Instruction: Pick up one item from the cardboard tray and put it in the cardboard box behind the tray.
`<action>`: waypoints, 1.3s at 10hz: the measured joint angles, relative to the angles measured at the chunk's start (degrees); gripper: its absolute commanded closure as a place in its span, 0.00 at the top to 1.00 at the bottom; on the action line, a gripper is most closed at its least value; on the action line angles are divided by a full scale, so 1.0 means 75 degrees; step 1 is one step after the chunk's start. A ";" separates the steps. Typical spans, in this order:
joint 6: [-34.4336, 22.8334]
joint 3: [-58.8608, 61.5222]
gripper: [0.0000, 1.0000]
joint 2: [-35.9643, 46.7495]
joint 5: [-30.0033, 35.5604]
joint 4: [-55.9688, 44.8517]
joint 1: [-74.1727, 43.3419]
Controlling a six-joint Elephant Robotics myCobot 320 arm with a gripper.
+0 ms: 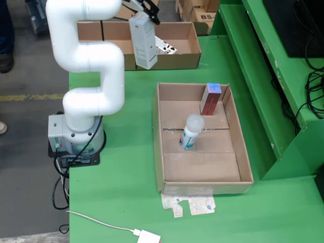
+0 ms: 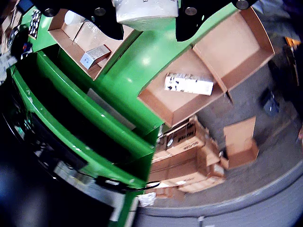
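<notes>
My gripper [image 1: 147, 11] is shut on a tall white carton [image 1: 143, 41] and holds it hanging upright above the front wall of the cardboard box [image 1: 177, 62] behind the tray. A white patterned packet [image 1: 165, 46] lies in that box. The cardboard tray [image 1: 202, 169] holds a red box [image 1: 210, 99] standing at its far side and a white bottle [image 1: 191, 131] near its middle. In the wrist view the black fingers [image 2: 106, 21] clamp the white carton [image 2: 147, 10]. Below are the divided box [image 2: 246, 56] with the packet [image 2: 188, 83], and the tray [image 2: 71, 40] with the red box [image 2: 94, 54].
The white arm base [image 1: 76, 131] stands at the table's left edge. A green shelf frame [image 1: 263, 76] runs along the right. A torn paper scrap [image 1: 190, 205] and a white adapter with cable [image 1: 148, 237] lie near the front. Stacked cartons [image 2: 184, 156] sit beyond the table.
</notes>
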 measured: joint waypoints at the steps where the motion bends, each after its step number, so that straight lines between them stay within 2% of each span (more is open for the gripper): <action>1: 0.0059 0.0000 0.00 -0.0036 0.0024 -0.0164 0.0304; 5: 0.0035 0.0000 0.00 -0.0141 -0.0164 0.0117 0.1676; 7: -0.0563 -0.0012 0.00 -0.0328 -0.0692 0.0785 0.2425; 9: -0.0751 -0.0012 0.00 -0.0293 -0.0984 0.1512 0.3164; 11: -0.0715 0.0000 0.00 0.0023 -0.1089 0.1559 0.3749; 13: -0.1079 -0.0012 0.00 0.0047 -0.1348 0.1992 0.4512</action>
